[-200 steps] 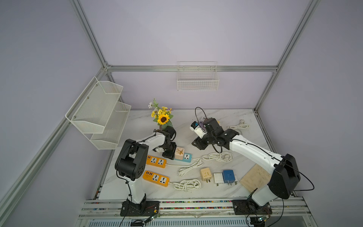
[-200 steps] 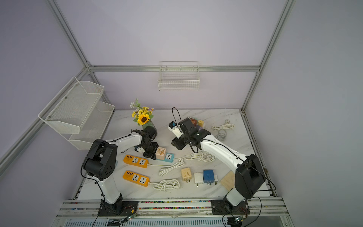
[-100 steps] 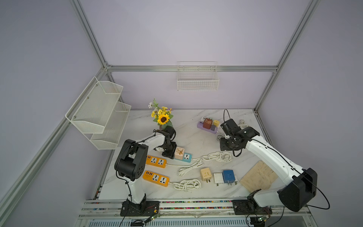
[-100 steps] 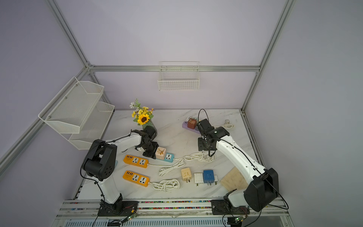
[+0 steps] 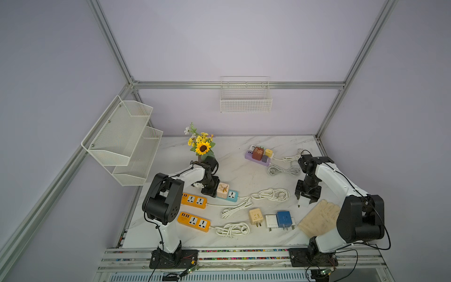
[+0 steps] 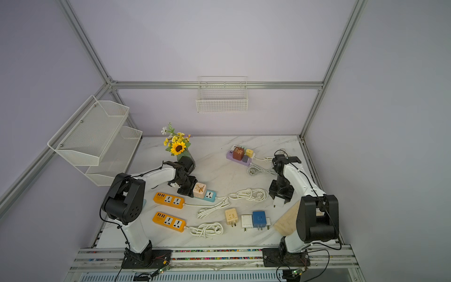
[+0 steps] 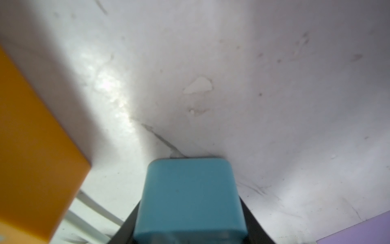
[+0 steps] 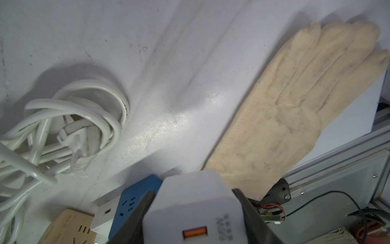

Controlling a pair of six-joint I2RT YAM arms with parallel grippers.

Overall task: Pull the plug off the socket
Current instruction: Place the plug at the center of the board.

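Observation:
The socket is a teal power strip [image 5: 232,195] [image 6: 210,195] [image 7: 190,196] on the marble table, with a cream deer-print plug [image 5: 222,190] [image 6: 199,189] seated in it. My left gripper [image 5: 211,192] [image 6: 187,191] [image 7: 190,203] is shut on the strip's end beside that cream plug. A white USB plug [image 5: 302,202] [image 6: 278,202] [image 8: 194,207] hangs just above the table at the front right, with my right gripper [image 5: 305,200] [image 6: 279,200] [image 8: 193,211] shut on its sides. Dark fingers [image 8: 140,215] flank it.
A cream glove [image 5: 319,217] [image 8: 295,109] lies right of the white plug. Loose cream [image 5: 255,216], white [image 5: 271,221] and blue [image 5: 284,218] adapters lie in front. Two orange strips [image 5: 194,200] lie left. Also present: white cord coils [image 5: 271,194], a purple strip [image 5: 258,157] with plugs, and a sunflower vase [image 5: 202,147].
My right arm has swung from the middle of the table out to the back right, then down to the front right by the glove, carrying the white plug. The left arm has stayed still.

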